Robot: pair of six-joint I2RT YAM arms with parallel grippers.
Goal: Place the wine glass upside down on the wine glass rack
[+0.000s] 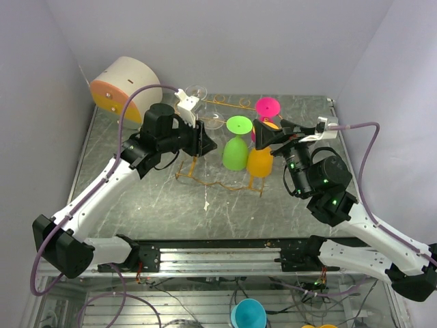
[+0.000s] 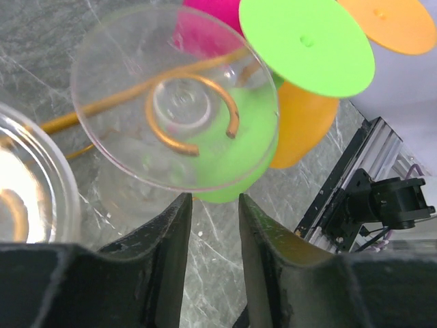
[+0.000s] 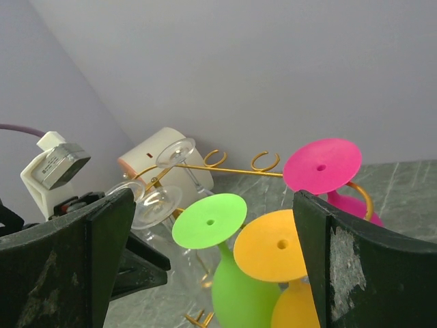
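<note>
Jaws of both grippers stand apart, and neither one holds anything.
Fingers of the left gripper [image 2: 213, 225] leave a narrow gap, just below the round foot of the clear wine glass [image 2: 174, 102]. This glass hangs upside down in a loop of the golden wine glass rack [image 2: 68, 121], its foot lying over the wire. The right gripper [image 3: 212, 205] is spread wide and faces the green glass [image 3: 209, 220], orange glass [image 3: 273, 254] and pink glass [image 3: 322, 166], also upside down at the rack, over the grey table [image 2: 41, 55].
</note>
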